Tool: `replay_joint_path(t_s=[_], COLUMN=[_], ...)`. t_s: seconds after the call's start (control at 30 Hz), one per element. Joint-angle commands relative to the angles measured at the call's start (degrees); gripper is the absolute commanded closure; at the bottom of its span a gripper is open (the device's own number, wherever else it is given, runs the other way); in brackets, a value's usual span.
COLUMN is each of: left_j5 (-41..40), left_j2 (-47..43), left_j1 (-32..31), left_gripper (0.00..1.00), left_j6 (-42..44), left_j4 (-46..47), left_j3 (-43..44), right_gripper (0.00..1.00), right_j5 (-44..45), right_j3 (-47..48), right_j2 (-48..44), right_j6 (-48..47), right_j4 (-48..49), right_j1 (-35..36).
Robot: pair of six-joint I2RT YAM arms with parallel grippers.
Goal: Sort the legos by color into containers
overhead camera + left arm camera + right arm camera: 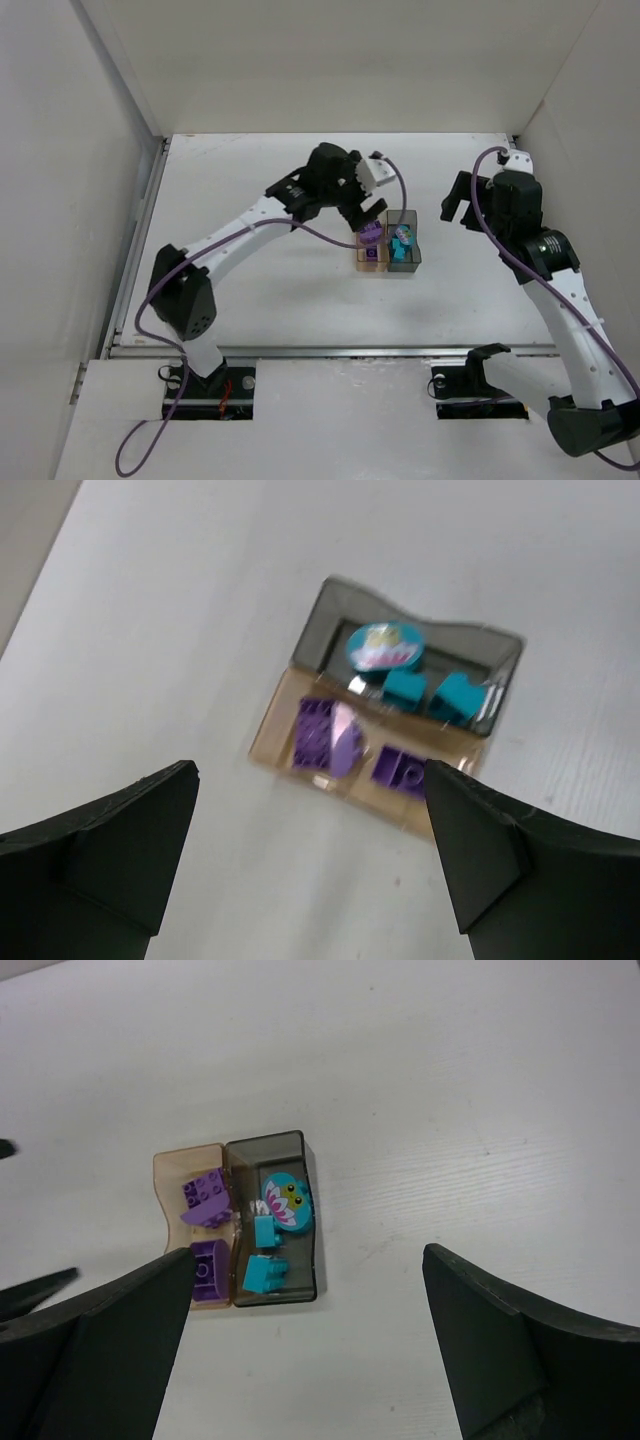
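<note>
Two containers stand side by side mid-table: an amber one (pixel 367 266) and a smoky grey one (pixel 412 258). The amber container (pixel 272 732) (pixel 170 1175) holds purple legos (pixel 322 735) (pixel 205 1200). Teal legos (pixel 456 696) (pixel 262 1274) and a round teal piece with a flower print (pixel 288 1198) lie in the grey container (pixel 322 638) (pixel 290 1150). My left gripper (pixel 366 214) (pixel 308 800) hangs open well above and behind the amber container, with nothing between its fingers. My right gripper (pixel 458 206) (pixel 308 1290) is open and empty, to the right of the grey container.
White walls close in the table on the left, back and right. A raised rail (pixel 330 350) runs along the near edge in front of the arm bases. The left arm's purple cable (pixel 330 238) loops close to the containers.
</note>
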Motion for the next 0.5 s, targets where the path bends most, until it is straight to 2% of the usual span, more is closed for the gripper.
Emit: replay_joint_path(t_s=[0.0,0.13,0.37,0.47], left_j5=[-10.01,-18.71,-31.91,-36.22], left_j2=[-6.99,-13.05,-17.8,-20.62], left_j1=[4.58,14.14,29.08,33.14], left_gripper=[0.06,0.06,0.06,0.05], left_j6=[1.99,2.08,-6.61,-12.05], left_j4=[-4.16,-3.63,-3.29,-1.61], left_j3=[-7.51,-16.91,-21.22,-23.43], right_gripper=[0.0,0.0,0.0,0.0], right_j5=[3.73,5.22,2.14,2.14], right_j3=[3.37,2.76,-1.63,-2.16], right_j2=[0.89,4.67,8.55,9.59], right_j6=[0.84,0.31,4.17,5.4], right_j4=[0.83,0.83,5.31,6.11], right_j1=[0.06,0.06,-0.46,-0.46])
